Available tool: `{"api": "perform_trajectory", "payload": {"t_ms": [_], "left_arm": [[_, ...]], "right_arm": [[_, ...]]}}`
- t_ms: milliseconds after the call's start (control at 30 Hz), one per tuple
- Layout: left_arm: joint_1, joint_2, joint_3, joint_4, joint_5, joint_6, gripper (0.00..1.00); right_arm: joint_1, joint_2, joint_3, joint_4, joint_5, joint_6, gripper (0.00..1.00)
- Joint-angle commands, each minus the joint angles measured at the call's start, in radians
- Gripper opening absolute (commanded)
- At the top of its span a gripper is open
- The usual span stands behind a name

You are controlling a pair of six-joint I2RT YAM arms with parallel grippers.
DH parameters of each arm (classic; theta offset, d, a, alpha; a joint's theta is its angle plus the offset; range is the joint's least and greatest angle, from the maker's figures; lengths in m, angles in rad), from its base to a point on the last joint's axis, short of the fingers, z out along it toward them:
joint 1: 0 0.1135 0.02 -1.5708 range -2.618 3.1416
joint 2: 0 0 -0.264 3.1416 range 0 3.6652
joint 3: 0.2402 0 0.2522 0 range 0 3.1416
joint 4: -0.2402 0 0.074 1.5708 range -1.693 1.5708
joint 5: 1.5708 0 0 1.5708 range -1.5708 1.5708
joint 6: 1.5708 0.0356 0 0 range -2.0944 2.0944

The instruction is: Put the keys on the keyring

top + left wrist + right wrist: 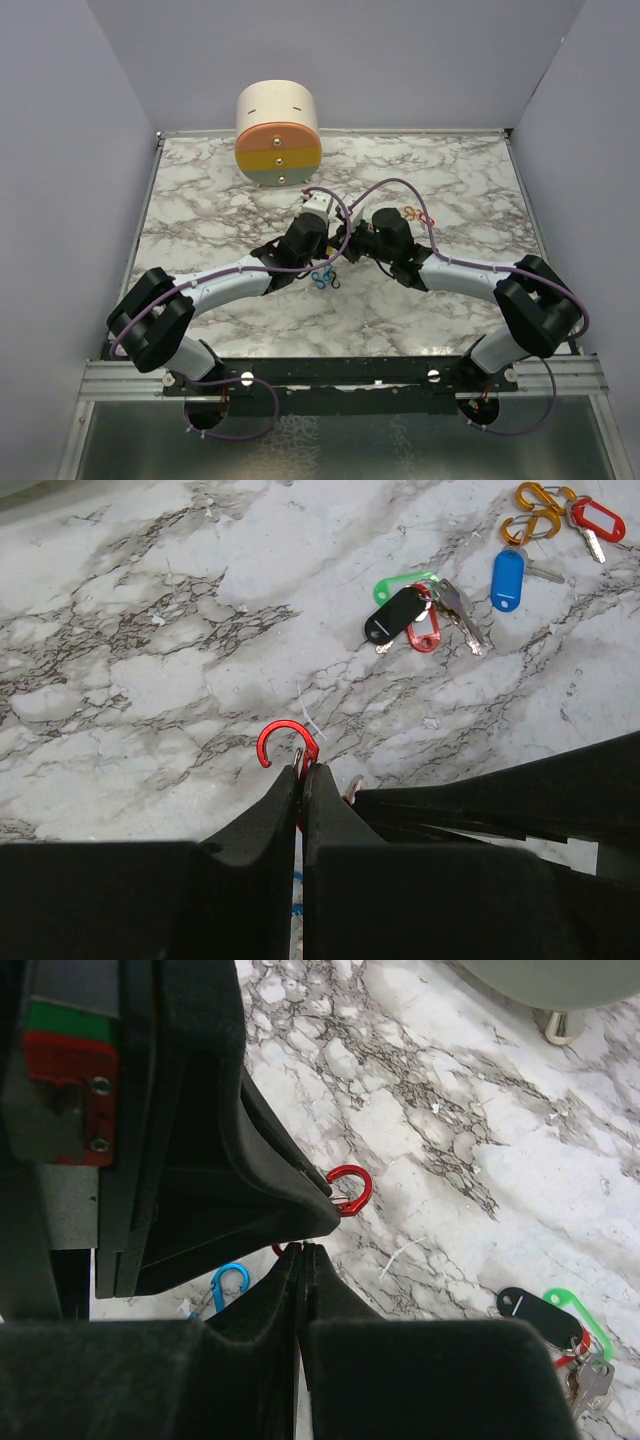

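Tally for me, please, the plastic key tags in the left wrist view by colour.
Red tags: 2
Blue tag: 1
Green tag: 1
Black tag: 1
Total: 5

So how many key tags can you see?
5: black tag, green tag and red tag bunched together; blue tag beside them; second red tag near the orange clips. Arms may hide more.

We see a white and grey marble table (200,190) with plain pale purple walls (60,150) around it.
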Motion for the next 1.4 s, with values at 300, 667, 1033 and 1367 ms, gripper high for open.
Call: {"api": "perform_trajectory", "payload": {"t_ms": [300,667,1033,1367], "left_arm": [[0.015,0.009,0.038,0.034,-0.010,0.003,0.00],[0.033,-0.004,0.035,0.033,-0.011,-0.009,0.00],[0.035,-0.009,0.035,0.029,-0.008,-0.019,0.16],[0.036,-0.022,0.031,0.027,-0.013,-0.018,0.16]], "right_arm": [[0.016,-0.025,-0.002,0.022,-0.018,-0.017,0.01],[0.019,-0.023,0.000,0.018,-0.008,-0.018,0.01],[0.021,-0.024,-0.002,0.019,0.003,-0.018,0.01],[0.021,-0.032,-0.007,0.025,0.091,0.006,0.01]]}}
